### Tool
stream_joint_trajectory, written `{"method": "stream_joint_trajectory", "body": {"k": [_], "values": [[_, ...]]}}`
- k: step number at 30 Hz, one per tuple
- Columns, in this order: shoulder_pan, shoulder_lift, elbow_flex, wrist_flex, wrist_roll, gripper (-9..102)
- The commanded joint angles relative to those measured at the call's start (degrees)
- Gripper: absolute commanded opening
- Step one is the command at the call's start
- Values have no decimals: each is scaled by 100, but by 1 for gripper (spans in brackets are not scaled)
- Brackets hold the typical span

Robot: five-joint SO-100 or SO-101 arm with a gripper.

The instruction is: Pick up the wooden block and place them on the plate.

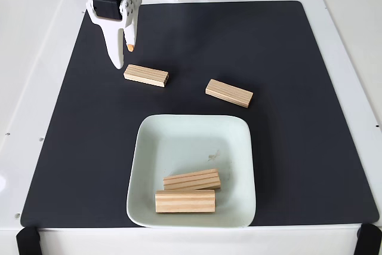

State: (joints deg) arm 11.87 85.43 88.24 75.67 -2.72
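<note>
Your gripper point(124, 56) hangs with its jaws slightly parted and nothing between them, tips pointing down at the black mat point(286, 117). Just beside the tips, to their lower right in the fixed view, lies one wooden block point(146, 76). Farther right lies a second block point(229, 93). Well below both sits the plate point(191, 132), holding two blocks point(191, 180) point(185, 202) that touch.
</note>
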Motion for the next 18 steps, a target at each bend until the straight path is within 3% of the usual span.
{"method": "stream_joint_trajectory", "body": {"k": [1,18], "values": [[-123,35,-202,35,-26,34],[-378,-686,62,-44,193,29]]}}
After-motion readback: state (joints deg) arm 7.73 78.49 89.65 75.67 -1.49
